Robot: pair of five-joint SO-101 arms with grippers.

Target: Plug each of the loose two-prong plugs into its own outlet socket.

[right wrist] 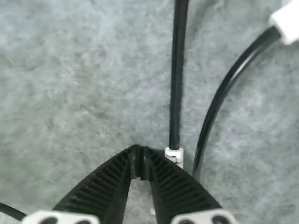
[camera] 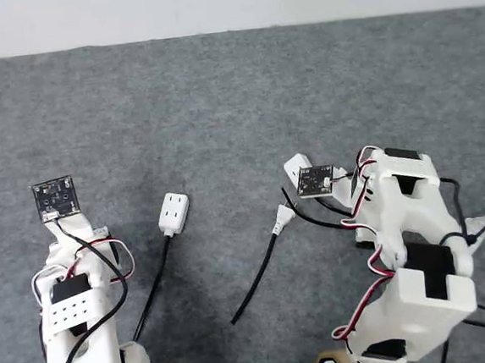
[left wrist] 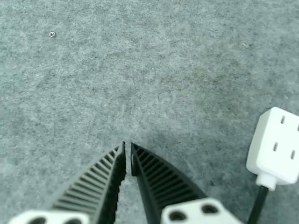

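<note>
Left tool (left wrist: pixel 128 148) and right tool (right wrist: pixel 140 151) are both closed, empty. The plug (right wrist: pixel 174 155) looks light and rigid, its cord (right wrist: pixel 177 70) limp; probably best gripped across the white body.

Speckled grey mat (camera: pixel 219 107) under everything. White outlet socket (camera: pixel 174 213) on a black socket cord (camera: pixel 154 287); white plug (camera: pixel 284 219) on a black plug cord (camera: pixel 259 273). White left arm (camera: pixel 76 323) and right arm (camera: pixel 422 293) carry red, black and white wires (camera: pixel 373 263). Left gripper (left wrist: pixel 128 145) and right gripper (right wrist: pixel 140 149) have black, ribbed fingers.

On the mat (camera: pixel 234 89), the outlet socket (camera: pixel 174 213) lies left of the loose plug (camera: pixel 283 219).
</note>
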